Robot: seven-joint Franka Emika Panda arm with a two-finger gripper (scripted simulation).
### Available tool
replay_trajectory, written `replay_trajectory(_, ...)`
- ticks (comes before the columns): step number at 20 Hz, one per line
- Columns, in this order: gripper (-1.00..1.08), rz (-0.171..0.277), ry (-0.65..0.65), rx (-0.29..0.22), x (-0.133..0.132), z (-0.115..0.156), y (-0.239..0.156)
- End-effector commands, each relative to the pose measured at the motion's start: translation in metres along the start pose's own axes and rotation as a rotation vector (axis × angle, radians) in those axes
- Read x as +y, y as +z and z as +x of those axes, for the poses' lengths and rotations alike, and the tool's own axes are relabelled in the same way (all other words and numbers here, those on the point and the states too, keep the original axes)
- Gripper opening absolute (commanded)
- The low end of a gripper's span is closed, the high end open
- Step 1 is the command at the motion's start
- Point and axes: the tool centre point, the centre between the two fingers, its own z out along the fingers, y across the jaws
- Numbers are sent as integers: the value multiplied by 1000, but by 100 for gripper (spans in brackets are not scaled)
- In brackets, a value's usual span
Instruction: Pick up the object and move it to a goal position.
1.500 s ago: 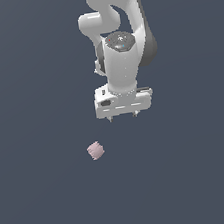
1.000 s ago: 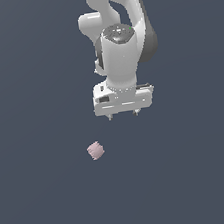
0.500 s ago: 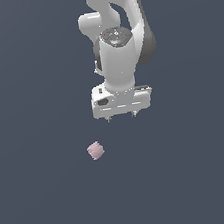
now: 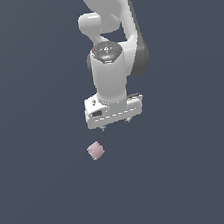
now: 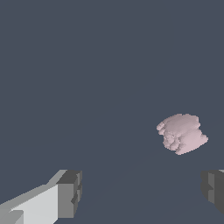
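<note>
resting on the dark surface (image 4: 193,173), a small pale pink, bumpy, rounded object (image 4: 95,150) is seen beneath the wide-open, empty gripper (image 4: 115,126).

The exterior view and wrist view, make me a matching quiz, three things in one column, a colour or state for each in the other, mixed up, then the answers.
Things:
1. object
2. end effector
3. ground

Descriptions:
A. dark blue-grey, plain
B. pale pink, bumpy, lying free
C. white body, open, holding nothing

Pairs: 1-B, 2-C, 3-A
</note>
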Motion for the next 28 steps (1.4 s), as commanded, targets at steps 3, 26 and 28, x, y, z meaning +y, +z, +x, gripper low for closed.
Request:
replay_trajectory(3,100,-1,-84,-8,21,4,16)
replay_trajectory(26,100,14,-412,-32,106,8,85)
replay_trajectory(28,100,14,-418,-32,108,8,86)
